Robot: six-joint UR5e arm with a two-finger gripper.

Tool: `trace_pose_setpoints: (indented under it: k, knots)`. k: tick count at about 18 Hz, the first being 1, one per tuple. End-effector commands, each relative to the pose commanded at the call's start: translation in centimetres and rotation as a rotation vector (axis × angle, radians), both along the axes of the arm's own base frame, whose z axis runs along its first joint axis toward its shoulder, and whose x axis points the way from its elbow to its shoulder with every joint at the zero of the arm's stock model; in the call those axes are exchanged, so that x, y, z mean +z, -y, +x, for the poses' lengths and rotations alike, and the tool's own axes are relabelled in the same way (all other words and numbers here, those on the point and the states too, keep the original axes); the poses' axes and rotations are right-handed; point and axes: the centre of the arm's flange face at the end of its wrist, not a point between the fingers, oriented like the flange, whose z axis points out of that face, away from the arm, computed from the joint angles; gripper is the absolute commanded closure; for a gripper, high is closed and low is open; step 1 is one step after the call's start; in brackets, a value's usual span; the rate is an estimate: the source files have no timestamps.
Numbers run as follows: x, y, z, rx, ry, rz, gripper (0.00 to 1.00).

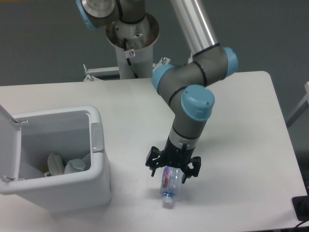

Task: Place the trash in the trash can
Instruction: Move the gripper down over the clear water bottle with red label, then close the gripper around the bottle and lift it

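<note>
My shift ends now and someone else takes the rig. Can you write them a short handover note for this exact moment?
Gripper: low over the table, fingers either side of the water bottle; they have not closed on it.
Water bottle: lying on the table to the right of the trash can, cap toward the camera.
Wrapper: crumpled white trash already inside the trash can, lid open.
Left: grasp the bottle, lift it and drop it into the can.
</note>
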Motion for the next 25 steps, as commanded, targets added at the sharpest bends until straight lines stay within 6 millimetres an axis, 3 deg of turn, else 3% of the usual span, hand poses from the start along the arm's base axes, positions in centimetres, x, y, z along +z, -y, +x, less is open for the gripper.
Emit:
trace_pose_setpoints:
  k: [6,16,19,23,25]
  knots:
    - [-3.2,-1.4,0.2,-0.038,-0.051,-0.055,0.0]
    - [-5.4,-1.5,0.5,-0.044,-0.084,-0.138,0.03]
    - [-5.4,-1.7,0.8,-0.048,-0.094,-0.149,0.19]
    - [-5.3,-1.7,0.7,-0.042,-0.094,-0.149,0.5]
    - [-5.3,-1.7,0.7,-0.039,-0.093,-0.149,0.55]
